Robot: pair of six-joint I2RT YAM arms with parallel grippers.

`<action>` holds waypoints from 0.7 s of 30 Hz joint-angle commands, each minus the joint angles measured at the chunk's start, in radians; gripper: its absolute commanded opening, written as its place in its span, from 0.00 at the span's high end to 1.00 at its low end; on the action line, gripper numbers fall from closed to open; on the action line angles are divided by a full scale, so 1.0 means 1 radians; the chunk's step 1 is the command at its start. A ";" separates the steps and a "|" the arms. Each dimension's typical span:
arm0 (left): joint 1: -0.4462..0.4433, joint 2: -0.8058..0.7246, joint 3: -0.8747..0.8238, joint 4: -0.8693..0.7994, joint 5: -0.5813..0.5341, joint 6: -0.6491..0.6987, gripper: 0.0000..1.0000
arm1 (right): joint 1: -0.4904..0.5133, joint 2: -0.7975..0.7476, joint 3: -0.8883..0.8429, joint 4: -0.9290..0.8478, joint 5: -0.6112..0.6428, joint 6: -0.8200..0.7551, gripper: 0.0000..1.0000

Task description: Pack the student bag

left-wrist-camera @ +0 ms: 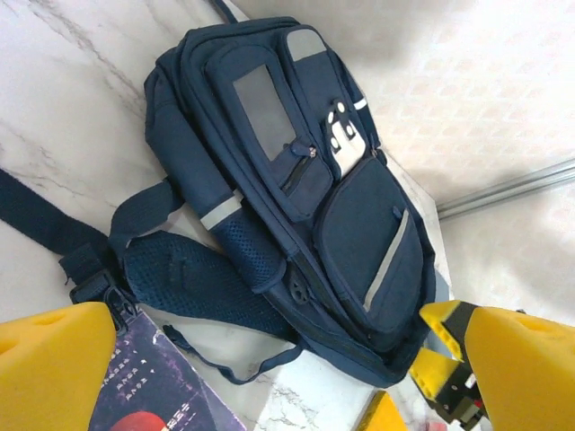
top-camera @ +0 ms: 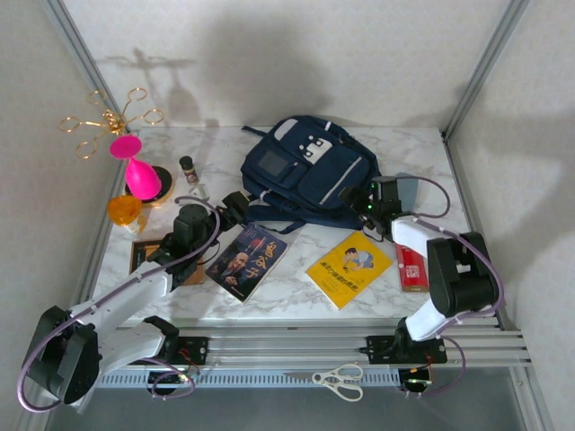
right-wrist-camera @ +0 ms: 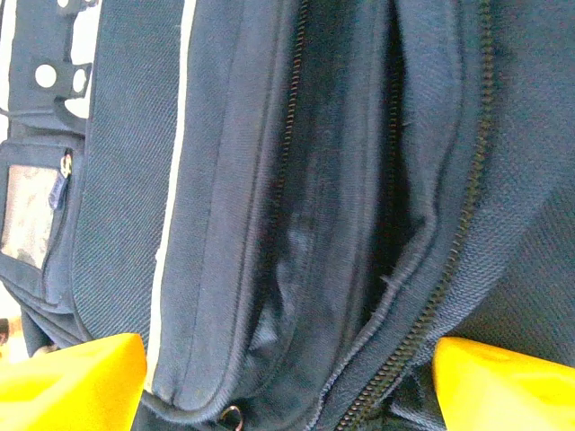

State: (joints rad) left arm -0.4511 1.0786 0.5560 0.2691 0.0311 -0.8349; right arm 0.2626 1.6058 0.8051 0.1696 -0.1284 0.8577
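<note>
Slanting far-left to near-right lies student bag (top-camera: pixel 310 169); left gripper (top-camera: pixel 235 205), right gripper (top-camera: pixel 364 199) spread.

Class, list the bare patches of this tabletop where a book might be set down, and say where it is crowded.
Bare tabletop lies between the dark book and the yellow book, and in the far right corner beside the student bag. Crowded: the left edge, with pink vase, small bottle and orange object.

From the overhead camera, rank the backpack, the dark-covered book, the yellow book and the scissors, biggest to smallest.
1. Navy backpack, clearly largest.
2. Dark-covered book and yellow book: they look about alike, so no ranking between them.
3. Scissors, smallest.
</note>
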 commanded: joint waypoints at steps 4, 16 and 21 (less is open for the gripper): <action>-0.008 -0.005 0.113 -0.158 -0.023 0.024 0.01 | 0.175 0.040 0.042 0.126 0.061 0.122 0.21; -0.006 0.019 0.203 -0.203 -0.009 0.006 0.01 | 0.498 0.059 0.211 0.075 0.218 0.135 0.16; -0.019 0.026 0.188 -0.208 0.028 -0.051 0.01 | 0.448 -0.083 0.182 -0.114 0.325 0.002 0.06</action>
State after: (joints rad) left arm -0.4522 1.0958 0.7296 0.0837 0.0319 -0.8433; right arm 0.7551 1.6073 0.9886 0.1574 0.0856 0.9520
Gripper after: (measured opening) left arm 0.995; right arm 0.920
